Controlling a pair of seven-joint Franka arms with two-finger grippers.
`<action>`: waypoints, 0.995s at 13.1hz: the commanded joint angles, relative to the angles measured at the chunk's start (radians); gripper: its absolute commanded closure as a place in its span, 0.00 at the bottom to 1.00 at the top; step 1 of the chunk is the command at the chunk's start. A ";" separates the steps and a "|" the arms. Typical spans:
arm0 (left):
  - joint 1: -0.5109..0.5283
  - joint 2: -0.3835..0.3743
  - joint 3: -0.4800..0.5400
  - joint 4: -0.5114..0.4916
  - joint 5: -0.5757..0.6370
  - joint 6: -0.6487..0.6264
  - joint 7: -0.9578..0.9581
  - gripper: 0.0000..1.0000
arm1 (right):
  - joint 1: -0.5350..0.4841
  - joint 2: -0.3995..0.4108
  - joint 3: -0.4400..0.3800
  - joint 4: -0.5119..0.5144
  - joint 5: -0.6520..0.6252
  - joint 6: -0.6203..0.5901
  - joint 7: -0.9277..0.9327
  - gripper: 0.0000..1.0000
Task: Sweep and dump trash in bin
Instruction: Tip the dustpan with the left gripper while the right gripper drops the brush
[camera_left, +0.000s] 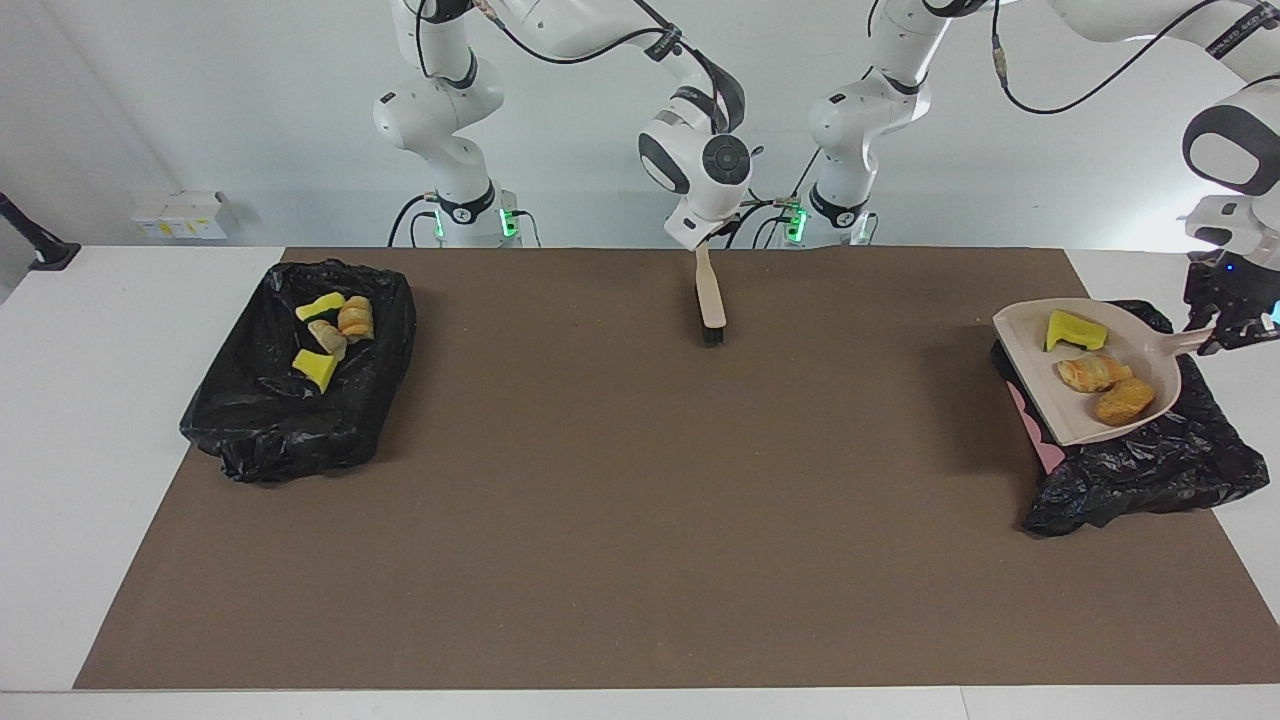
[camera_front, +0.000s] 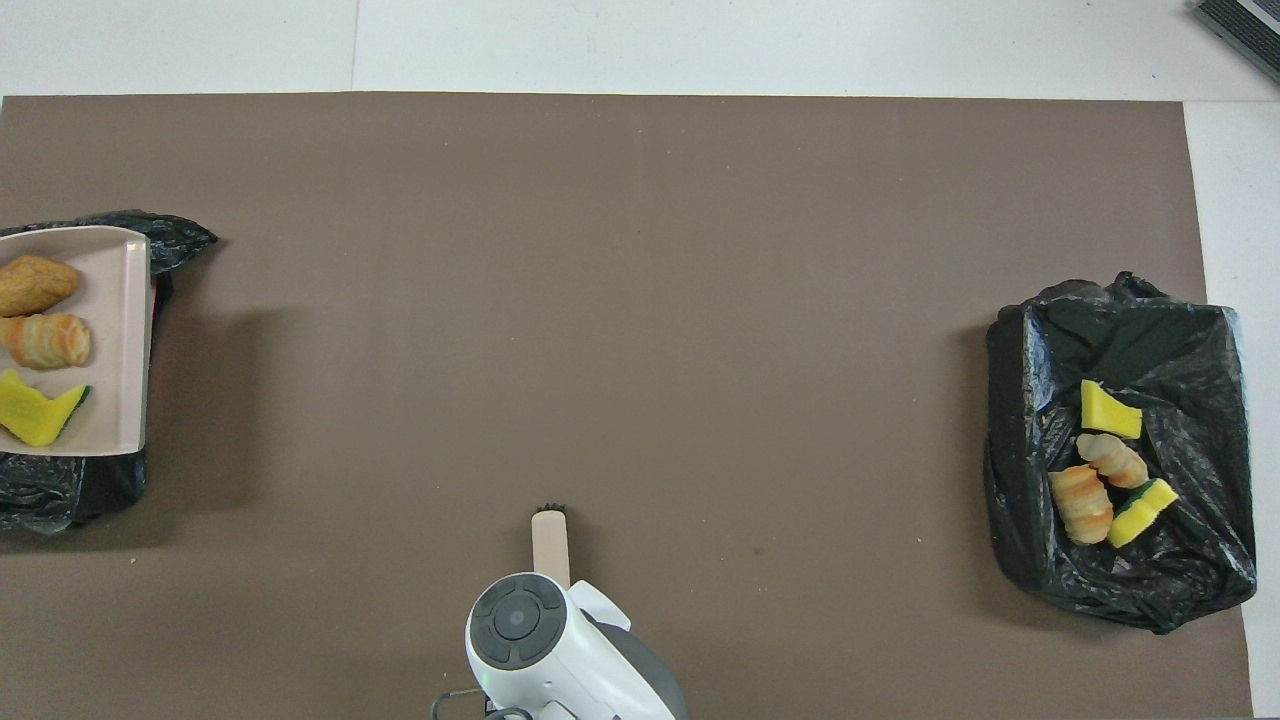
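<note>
Left gripper (camera_left: 1228, 322) pinching dustpan (camera_left: 1020, 335) handle, pan over bin (camera_left: 1150, 470), three trash pieces (camera_left: 1095, 373) aboard. Right gripper (camera_left: 697, 240) clamping brush (camera_left: 711, 305), twelve o'clock on mat (camera_left: 640, 500). Four pieces in second bin (camera_left: 280, 420).

3 trash lumps (camera_left: 1096, 372) on dustpan (camera_left: 1020, 330), 4 bagged (camera_left: 330, 335).

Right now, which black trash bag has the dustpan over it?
The black bag at the left arm's end: the left gripper holds the loaded dustpan over it. The other bag has trash lying inside.
</note>
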 joint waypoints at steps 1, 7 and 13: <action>0.007 0.002 -0.007 0.001 0.180 0.042 -0.055 1.00 | -0.017 0.002 -0.002 0.000 0.023 0.002 0.022 0.56; -0.061 -0.086 -0.009 -0.140 0.573 0.042 -0.426 1.00 | -0.117 -0.076 -0.012 0.037 -0.028 -0.017 0.011 0.26; -0.110 -0.161 -0.009 -0.242 0.876 0.033 -0.577 1.00 | -0.423 -0.289 -0.010 0.044 -0.146 -0.283 -0.240 0.06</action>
